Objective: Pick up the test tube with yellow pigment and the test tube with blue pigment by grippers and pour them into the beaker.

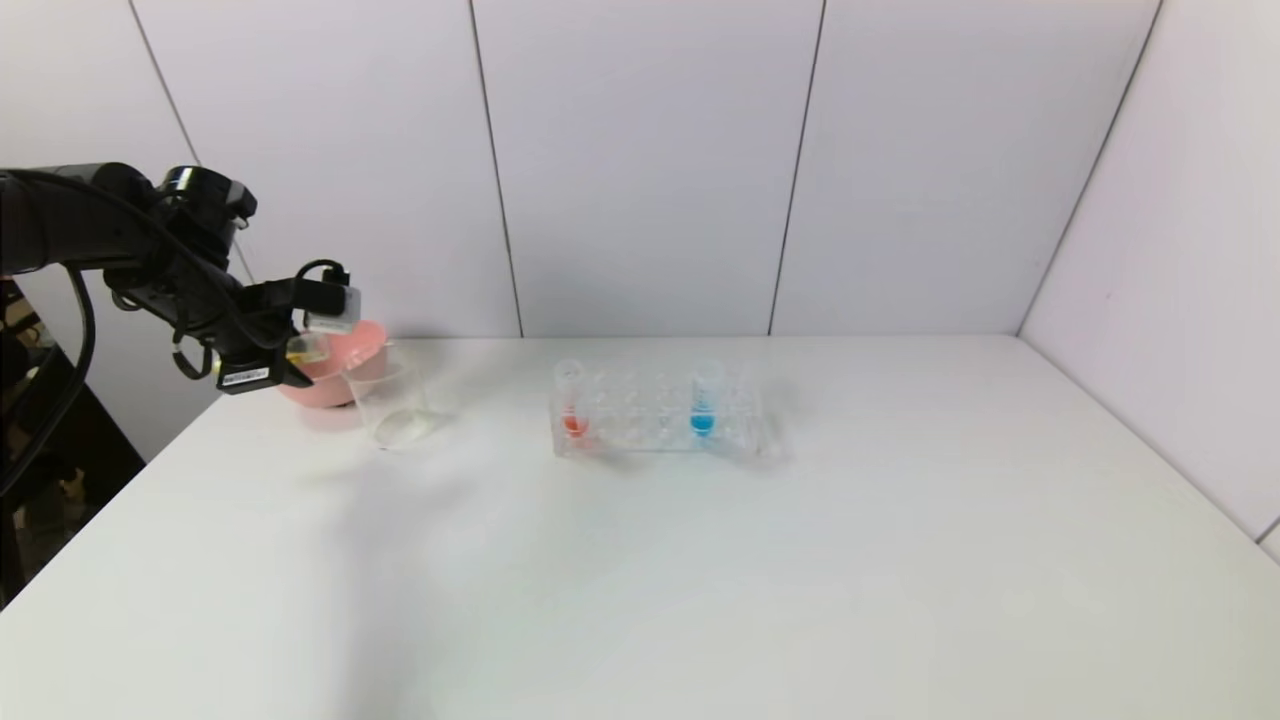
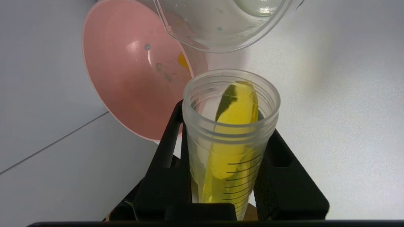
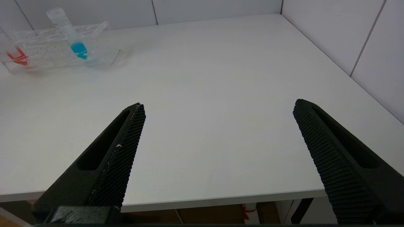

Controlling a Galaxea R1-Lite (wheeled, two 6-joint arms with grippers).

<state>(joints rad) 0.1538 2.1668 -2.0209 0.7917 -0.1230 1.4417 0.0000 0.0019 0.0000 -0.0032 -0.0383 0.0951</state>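
My left gripper [image 1: 312, 352] [image 2: 225, 138] is shut on the test tube with yellow pigment [image 2: 232, 142] [image 1: 308, 350]. It holds the tube tipped on its side at the far left, its mouth toward the beaker [image 1: 390, 405] [image 2: 221, 25], just short of the rim. The yellow liquid has run along the tube wall toward the mouth. The test tube with blue pigment [image 1: 704, 405] [image 3: 72, 39] stands in the clear rack [image 1: 655, 420] [image 3: 47, 52]. My right gripper [image 3: 219, 108] is open and empty, back at the table's near edge; it does not show in the head view.
A pink bowl [image 1: 345, 362] [image 2: 135, 78] stands right behind the beaker, by the left gripper. A tube with red liquid [image 1: 573, 405] [image 3: 15, 55] stands at the rack's left end. White walls close the back and right. The table [image 1: 700, 580] is bare in front.
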